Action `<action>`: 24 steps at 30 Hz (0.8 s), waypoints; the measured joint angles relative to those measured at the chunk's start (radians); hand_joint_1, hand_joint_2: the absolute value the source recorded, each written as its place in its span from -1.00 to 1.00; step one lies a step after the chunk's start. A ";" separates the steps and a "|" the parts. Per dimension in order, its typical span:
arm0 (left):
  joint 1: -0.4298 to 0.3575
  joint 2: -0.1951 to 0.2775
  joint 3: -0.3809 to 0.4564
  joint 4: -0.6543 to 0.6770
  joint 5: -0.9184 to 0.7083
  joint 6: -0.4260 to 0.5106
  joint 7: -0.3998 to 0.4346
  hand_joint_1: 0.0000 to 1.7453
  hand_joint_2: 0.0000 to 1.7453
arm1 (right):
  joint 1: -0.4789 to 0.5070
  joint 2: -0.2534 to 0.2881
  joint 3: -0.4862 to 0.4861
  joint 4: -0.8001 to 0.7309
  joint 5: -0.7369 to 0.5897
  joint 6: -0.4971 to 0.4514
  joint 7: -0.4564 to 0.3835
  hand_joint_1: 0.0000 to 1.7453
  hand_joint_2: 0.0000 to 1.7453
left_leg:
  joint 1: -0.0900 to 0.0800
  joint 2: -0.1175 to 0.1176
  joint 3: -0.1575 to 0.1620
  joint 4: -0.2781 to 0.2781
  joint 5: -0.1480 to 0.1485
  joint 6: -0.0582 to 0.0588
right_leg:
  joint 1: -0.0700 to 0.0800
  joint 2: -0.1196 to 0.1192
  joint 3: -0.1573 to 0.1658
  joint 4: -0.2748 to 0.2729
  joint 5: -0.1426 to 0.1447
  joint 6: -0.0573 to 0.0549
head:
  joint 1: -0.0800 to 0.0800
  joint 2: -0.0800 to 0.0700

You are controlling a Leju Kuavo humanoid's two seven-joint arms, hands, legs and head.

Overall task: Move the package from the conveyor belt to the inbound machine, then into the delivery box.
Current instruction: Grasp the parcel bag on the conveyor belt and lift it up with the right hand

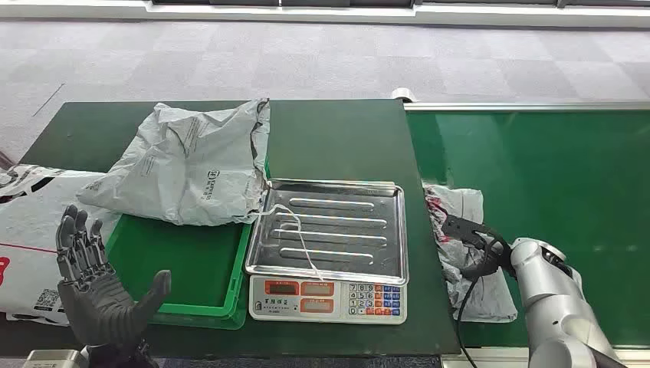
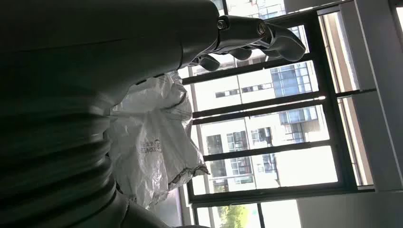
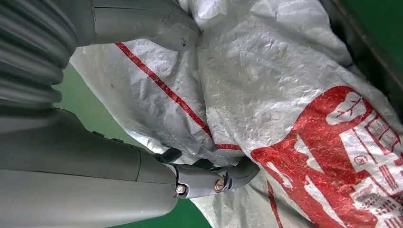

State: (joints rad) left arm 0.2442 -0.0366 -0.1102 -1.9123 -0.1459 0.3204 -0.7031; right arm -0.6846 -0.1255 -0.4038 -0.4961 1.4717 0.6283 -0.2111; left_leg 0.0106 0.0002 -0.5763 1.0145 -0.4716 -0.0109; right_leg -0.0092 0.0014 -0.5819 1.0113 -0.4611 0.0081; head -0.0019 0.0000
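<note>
We see our left hand low on the left, raised with the palm turned inward, dark fingers spread upward and the thumb angled out to the side, nothing in it. From the left wrist camera, the ribbed grey cover leads to the fingers stretched out against the bright windows, free of contact. Our right arm comes in silver from the lower right, wrist bent inward, with the right hand reaching leftward and down. Its dark fingers press into the package, and up close the thumb digs into the crinkled white wrap.
</note>
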 joint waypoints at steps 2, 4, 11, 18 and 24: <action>0.000 0.000 0.000 0.000 0.000 0.000 0.000 -1.00 1.00 | -0.001 0.001 0.003 0.001 -0.001 0.000 -0.003 -1.00 1.00 | 0.000 0.000 0.000 0.000 0.000 0.000 | 0.000 0.000 0.000 0.000 0.000 0.000 | 0.000 0.000; -0.001 0.000 0.001 0.000 -0.002 0.000 0.000 -1.00 1.00 | -0.001 0.003 0.009 0.004 -0.003 0.000 -0.010 0.00 1.00 | 0.000 0.000 0.000 0.000 0.000 0.000 | 0.000 0.000 0.000 0.000 0.000 0.000 | 0.000 0.000; 0.006 -0.001 0.016 -0.011 -0.011 0.001 0.000 -1.00 1.00 | -0.004 0.014 0.025 0.009 -0.028 -0.044 -0.029 1.00 1.00 | 0.000 0.000 0.000 0.000 0.000 0.000 | 0.001 0.000 0.000 0.000 0.000 0.000 | 0.000 0.000; 0.021 -0.004 0.022 -0.031 -0.019 0.003 0.000 -1.00 1.00 | -0.003 0.028 0.035 -0.002 -0.035 -0.134 -0.021 1.00 1.00 | 0.000 0.000 0.000 0.000 0.000 -0.001 | 0.001 0.000 -0.001 0.000 0.000 0.000 | 0.000 0.000; 0.029 -0.012 0.030 -0.040 -0.023 0.003 0.000 -1.00 1.00 | 0.007 0.037 0.049 -0.037 -0.029 -0.134 0.010 1.00 1.00 | 0.000 0.000 -0.001 0.000 0.000 -0.001 | 0.001 0.000 -0.001 0.000 0.000 0.000 | 0.000 0.000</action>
State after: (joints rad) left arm 0.2736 -0.0483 -0.0801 -1.9526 -0.1685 0.3232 -0.7031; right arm -0.6776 -0.0889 -0.3543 -0.5335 1.4425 0.4946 -0.2009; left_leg 0.0106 0.0001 -0.5770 1.0143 -0.4715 -0.0115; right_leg -0.0084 0.0013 -0.5827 1.0115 -0.4614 0.0076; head -0.0019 0.0000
